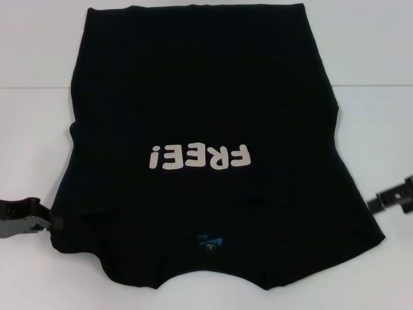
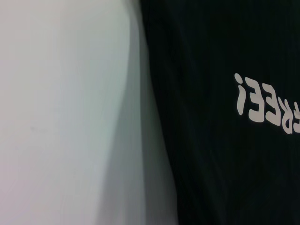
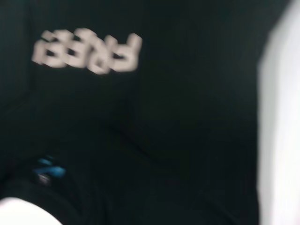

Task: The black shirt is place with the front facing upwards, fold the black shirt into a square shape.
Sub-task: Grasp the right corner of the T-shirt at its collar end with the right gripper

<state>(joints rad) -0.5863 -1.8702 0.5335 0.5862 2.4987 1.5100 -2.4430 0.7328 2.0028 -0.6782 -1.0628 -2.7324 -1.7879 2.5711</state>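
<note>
The black shirt [image 1: 193, 97] lies flat on the white table, front up, collar toward me and hem at the far side. Its pale "FREE!" lettering [image 1: 200, 157] reads upside down, and the small blue neck tag [image 1: 210, 242] sits near the collar. The sleeves stick out at the sides. My left gripper [image 1: 42, 221] is low at the shirt's left shoulder edge, touching or nearly touching the cloth. My right gripper [image 1: 381, 199] is just off the shirt's right edge. The shirt [image 2: 211, 164] and lettering [image 2: 262, 103] show in the left wrist view, and the shirt [image 3: 187, 117], lettering [image 3: 86, 51] and tag [image 3: 47, 168] in the right wrist view.
The white table [image 1: 32, 97] shows bare on both sides of the shirt, the left side also in the left wrist view [image 2: 56, 117] and the right side in the right wrist view [image 3: 281, 140]. The shirt's collar end reaches close to the table's near edge.
</note>
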